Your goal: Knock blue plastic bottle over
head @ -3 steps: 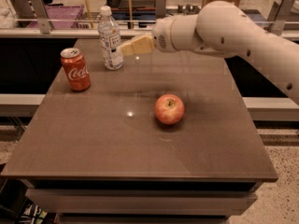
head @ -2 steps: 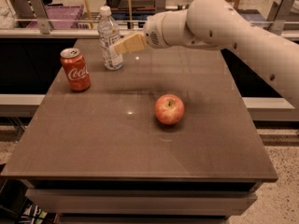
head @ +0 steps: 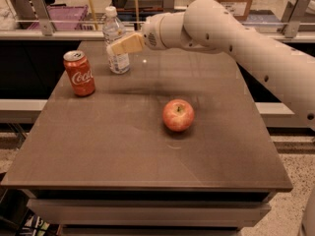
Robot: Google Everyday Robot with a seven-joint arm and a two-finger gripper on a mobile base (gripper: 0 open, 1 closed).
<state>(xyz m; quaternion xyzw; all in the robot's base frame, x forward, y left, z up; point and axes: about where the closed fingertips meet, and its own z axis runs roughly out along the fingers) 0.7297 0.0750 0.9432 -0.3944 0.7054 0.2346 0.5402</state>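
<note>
Blue plastic bottle (head: 118, 63) upright, capped, far-left on table (head: 123, 151) — gripper (head: 116, 47) at its label, open or closed: cannot tell. Coca-Cola can (head: 79, 73) upright nearby.

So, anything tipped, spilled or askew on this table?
Nothing stands out. The blue plastic bottle and Coca-Cola can stand upright at the back left of the table, the apple sits alone mid-table, nothing spilled. The gripper overlaps the bottle's middle in view.

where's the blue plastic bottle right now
The blue plastic bottle stands upright near the table's far left, just beyond the Coca-Cola can, the gripper at its midsection.
</note>
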